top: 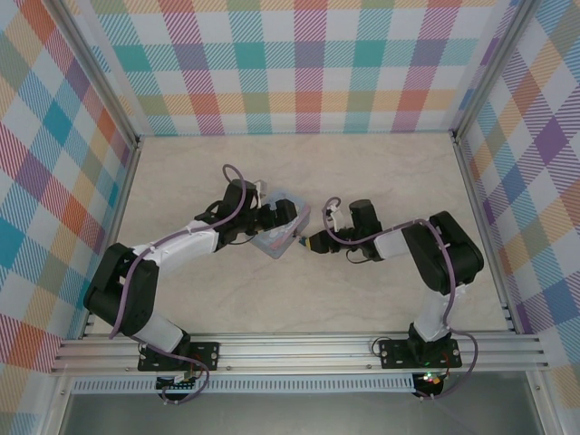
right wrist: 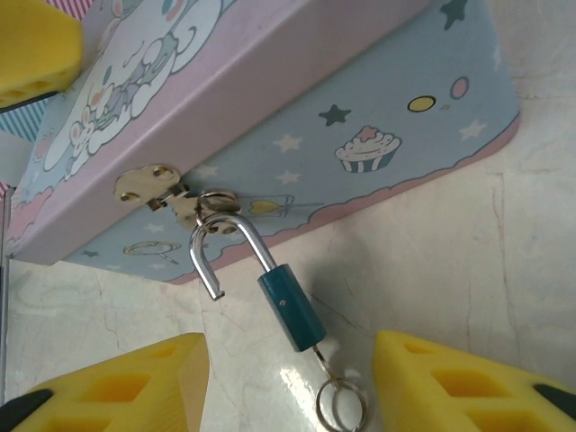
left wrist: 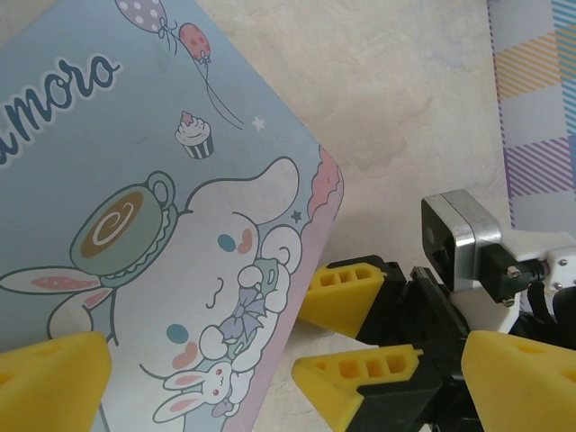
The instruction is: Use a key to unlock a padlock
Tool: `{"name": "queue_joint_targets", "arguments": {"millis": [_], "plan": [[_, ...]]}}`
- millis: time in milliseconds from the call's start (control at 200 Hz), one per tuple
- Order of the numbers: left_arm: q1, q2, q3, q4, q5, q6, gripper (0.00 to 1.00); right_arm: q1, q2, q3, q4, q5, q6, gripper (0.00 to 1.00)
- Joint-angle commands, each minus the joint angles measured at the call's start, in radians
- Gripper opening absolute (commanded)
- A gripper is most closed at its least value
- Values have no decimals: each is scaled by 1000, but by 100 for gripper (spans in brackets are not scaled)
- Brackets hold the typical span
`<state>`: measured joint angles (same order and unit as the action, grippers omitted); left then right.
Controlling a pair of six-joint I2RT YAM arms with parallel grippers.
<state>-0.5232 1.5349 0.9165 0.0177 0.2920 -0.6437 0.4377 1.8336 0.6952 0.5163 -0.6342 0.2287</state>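
Observation:
The padlock (right wrist: 290,310) has a teal body and a silver shackle, and hangs from the brass hasp (right wrist: 148,184) of a pale blue cartoon tin (right wrist: 387,99). One shackle end stands free of the body. The key (right wrist: 317,353) is stuck in the padlock's bottom, its ring (right wrist: 340,405) lying on the table. My right gripper (right wrist: 288,391) is open, a yellow finger (right wrist: 117,387) on each side of the padlock and key, touching neither. My left gripper (left wrist: 283,364) is open wide over the tin (left wrist: 135,180); one finger (left wrist: 45,382) overlaps the lid and the other (left wrist: 522,378) is off the tin.
The tin (top: 281,231) lies mid-table on the marble-look top (top: 299,299), with the left gripper (top: 275,220) and right gripper (top: 314,242) meeting at it. Checked walls close in the left, back and right. Both arm bases sit at the near rail.

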Motion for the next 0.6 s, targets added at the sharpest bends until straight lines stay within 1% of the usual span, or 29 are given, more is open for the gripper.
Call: {"name": "queue_joint_targets", "arguments": {"millis": [0,225,295,425,595], "plan": [[-6,13,-37,18,-8,-32,100,3,41,30,17,-39,5,48],[-6,7,-73,45,-10,-55,100,12,60,27,23,-44,-11,44],[-5,5,-73,42,-10,-56,100,19,64,29,13,-26,-11,40],[-6,-1,-76,42,-16,-53,100,22,78,18,27,-25,1,36],[-6,-5,-83,41,-21,-54,100,30,82,3,54,-60,3,35]]}}
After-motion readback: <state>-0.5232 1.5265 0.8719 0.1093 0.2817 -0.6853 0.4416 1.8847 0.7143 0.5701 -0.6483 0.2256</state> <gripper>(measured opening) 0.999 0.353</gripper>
